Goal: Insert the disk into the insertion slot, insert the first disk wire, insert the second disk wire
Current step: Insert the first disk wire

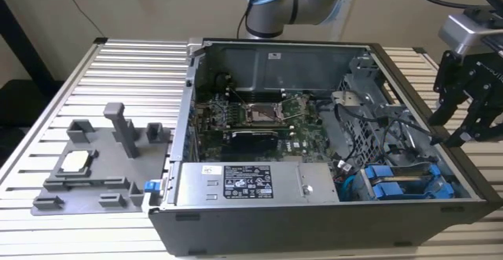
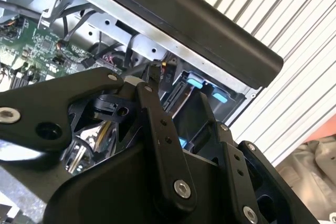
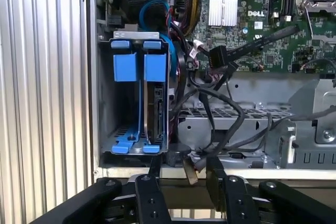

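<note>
**Exterior view.** On the slatted counter (image 1: 118, 77) sits an open computer case (image 1: 314, 230), toward the counter's edge on the exterior view's right. A grey fixture (image 1: 94, 165) stands near the opposite edge. The gripper (image 1: 454, 130) hangs outside the case wall on the exterior view's right, just beside the corner that houses the blue frames.

**First wrist view.** The insertion slot (image 3: 105, 103) is a grey sheet-metal bay in the case corner. The disk (image 3: 156, 109), judged to be the blue frame showing a drive's edge, sits inside the slot. It is just beside the other blue-tabbed frame (image 3: 124, 67). A loose black plug (image 3: 218, 56) on its wire lies apart from the disk. The gripper's fingers (image 3: 151, 195) are spread with nothing between them: released.

**Second wrist view.** The fingers (image 2: 157, 124) reach over the case rim, with the blue tabs (image 2: 195, 82) beyond.

**Status (judgement).** The disk insertion appears done and the first wire is yet to be gripped. That step calls for a firm pinch on a plug body, squared to the disk's exposed edge.
</note>
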You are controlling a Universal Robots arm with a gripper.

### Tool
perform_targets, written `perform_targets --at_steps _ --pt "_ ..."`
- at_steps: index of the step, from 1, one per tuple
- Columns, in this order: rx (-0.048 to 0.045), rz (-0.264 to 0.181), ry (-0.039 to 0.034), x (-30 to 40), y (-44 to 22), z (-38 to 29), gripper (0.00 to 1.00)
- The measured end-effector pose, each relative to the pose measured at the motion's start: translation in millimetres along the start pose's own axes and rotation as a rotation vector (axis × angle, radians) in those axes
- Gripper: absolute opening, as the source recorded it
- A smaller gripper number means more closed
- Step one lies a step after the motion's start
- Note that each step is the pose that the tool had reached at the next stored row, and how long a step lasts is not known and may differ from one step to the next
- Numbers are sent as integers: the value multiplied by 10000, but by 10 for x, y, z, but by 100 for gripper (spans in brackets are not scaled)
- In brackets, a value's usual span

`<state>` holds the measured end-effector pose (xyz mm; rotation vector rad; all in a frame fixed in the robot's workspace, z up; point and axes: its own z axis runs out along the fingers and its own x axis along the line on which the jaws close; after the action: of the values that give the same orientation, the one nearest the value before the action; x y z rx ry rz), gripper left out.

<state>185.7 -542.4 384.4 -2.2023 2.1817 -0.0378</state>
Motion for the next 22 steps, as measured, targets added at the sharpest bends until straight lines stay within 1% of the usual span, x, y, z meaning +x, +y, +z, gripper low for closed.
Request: perform_targets --at_steps 3,10,12,14,19,21,22 --pt "-5 -11 3 -12 -25 2 47" --pt "-5 -12 4 -20 -25 2 47" --pt "-6 -69 3 -20 -25 3 47" --pt "-8 -288 -6 -21 -25 4 47" --pt "-8 -1202 -45 -21 -24 44 47" --pt "-12 -1535 -38 -21 -22 61 47" --pt "-16 -1686 -22 -21 -22 67 47"
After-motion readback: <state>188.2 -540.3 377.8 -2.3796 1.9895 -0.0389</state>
